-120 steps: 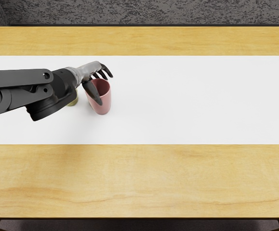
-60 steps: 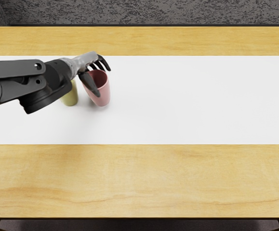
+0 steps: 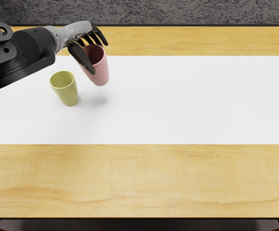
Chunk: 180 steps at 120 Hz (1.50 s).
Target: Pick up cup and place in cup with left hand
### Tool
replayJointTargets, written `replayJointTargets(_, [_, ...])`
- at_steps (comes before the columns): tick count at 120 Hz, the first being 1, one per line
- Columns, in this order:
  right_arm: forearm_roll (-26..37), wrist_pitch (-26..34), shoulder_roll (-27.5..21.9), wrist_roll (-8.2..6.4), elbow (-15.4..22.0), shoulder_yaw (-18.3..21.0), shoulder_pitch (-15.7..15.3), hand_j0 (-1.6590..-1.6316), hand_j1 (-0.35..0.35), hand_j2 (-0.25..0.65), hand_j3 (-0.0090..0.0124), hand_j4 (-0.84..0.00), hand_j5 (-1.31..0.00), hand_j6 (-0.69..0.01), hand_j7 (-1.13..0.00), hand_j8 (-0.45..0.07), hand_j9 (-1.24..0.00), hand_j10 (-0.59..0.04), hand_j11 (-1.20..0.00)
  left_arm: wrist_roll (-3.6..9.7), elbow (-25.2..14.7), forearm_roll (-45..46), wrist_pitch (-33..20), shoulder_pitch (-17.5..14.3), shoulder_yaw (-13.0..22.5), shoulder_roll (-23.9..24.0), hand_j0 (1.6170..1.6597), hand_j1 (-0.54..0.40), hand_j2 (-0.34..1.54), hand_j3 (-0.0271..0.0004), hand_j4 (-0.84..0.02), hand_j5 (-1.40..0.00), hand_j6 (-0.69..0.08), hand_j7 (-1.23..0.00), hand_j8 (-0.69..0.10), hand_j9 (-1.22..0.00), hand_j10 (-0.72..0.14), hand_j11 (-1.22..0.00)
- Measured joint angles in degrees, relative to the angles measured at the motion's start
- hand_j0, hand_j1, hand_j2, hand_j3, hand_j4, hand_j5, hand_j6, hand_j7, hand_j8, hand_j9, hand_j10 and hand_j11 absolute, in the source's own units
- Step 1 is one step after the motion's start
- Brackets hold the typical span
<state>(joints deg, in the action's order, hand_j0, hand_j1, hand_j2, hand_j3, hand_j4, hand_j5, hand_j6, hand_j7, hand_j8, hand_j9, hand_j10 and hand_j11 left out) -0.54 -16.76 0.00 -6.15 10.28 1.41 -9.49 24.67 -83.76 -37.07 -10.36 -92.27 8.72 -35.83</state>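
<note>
Evidently the left hand [image 3: 77,32] is clamping the pink cup [image 3: 100,73] above the white strip [image 3: 192,101], toward two o'clock from the green cup [image 3: 67,92], so the pickup is looking complete while nesting is waiting

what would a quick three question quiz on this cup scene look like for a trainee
1. Multiple choice: what does the left hand hold?
A) a spoon
B) the pink cup
C) a blue bowl

2. True or false: the yellow cup stands upright on the white strip.

3. Fill the blank: a shadow shows apart from the pink cup's base, so that cup is held ____ the white strip.

Key: 1. B; 2. true; 3. above
</note>
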Motion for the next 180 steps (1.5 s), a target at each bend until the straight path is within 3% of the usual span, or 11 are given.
replayJointTargets(28, [0.0,0.0,0.0,0.0,0.0,0.0,0.0,-1.6581,-0.335,-0.002,0.0,-0.011,-0.01,-0.011,-0.01,-0.011,-0.01,-0.011,-0.01,0.03,-0.8,0.1,3.4,0.0,-1.6,-5.0,1.6568,-0.116,0.19,0.0,-0.466,-0.63,-0.404,-0.62,-0.34,-0.63,-0.433,-0.62])
replayJointTargets(93, [0.0,0.0,0.0,0.0,0.0,0.0,0.0,-1.6581,-0.335,-0.002,0.0,-0.011,-0.01,-0.011,-0.01,-0.011,-0.01,-0.011,-0.01,-0.06,-1.0,0.0,4.8,1.0,-1.9,-12.7,1.6566,-0.112,0.2,0.0,-0.462,-0.63,-0.411,-0.62,-0.343,-0.62,-0.434,-0.62])
replayJointTargets(180, [0.0,0.0,0.0,0.0,0.0,0.0,0.0,-1.6581,-0.335,-0.002,0.0,-0.011,-0.01,-0.011,-0.01,-0.011,-0.01,-0.011,-0.01,-0.25,-0.9,-0.6,4.8,2.7,-2.0,-14.7,1.6566,-0.112,0.2,0.0,-0.463,-0.63,-0.413,-0.62,-0.346,-0.62,-0.443,-0.62])
